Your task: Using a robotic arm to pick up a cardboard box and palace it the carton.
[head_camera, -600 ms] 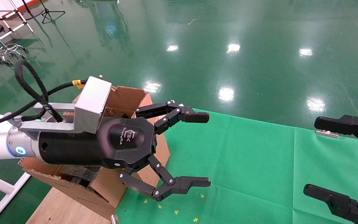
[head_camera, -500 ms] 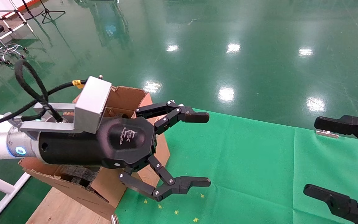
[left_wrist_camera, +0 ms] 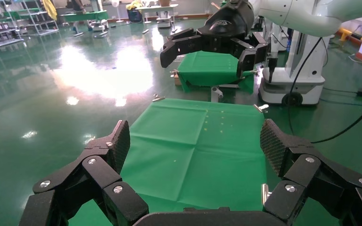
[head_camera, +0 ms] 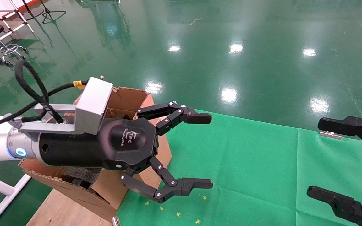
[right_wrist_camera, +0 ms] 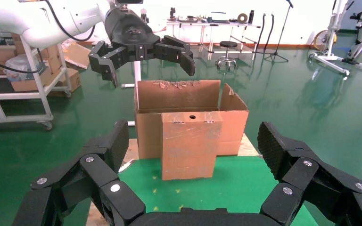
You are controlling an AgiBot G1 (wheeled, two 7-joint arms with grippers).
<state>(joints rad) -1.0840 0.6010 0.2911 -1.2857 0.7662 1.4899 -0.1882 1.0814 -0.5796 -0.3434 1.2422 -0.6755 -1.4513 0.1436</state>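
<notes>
- Left claw (head_camera: 200, 150) hangs above the carton's (head_camera: 127, 97) near edge, beside the green-covered surface (head_camera: 247, 163). Fingers spread wide, nothing held.
- Right claw (head_camera: 331, 160) sits at the right edge of the head view over the cloth, also wide open and empty.
- Carton is left of the cloth on a wooden board (head_camera: 61, 210), torn flaps up, a separate small box standing in front of it, black foam (head_camera: 77, 175) inside.
- The small cardboard box is visible in the right wrist view. The cloth shows the box in front of the carton, and the carton's inside is mostly hidden behind the left arm.
- Progress: the box is not yet picked. Neither claw carries it.
- The whole pick and drop remains.
</notes>
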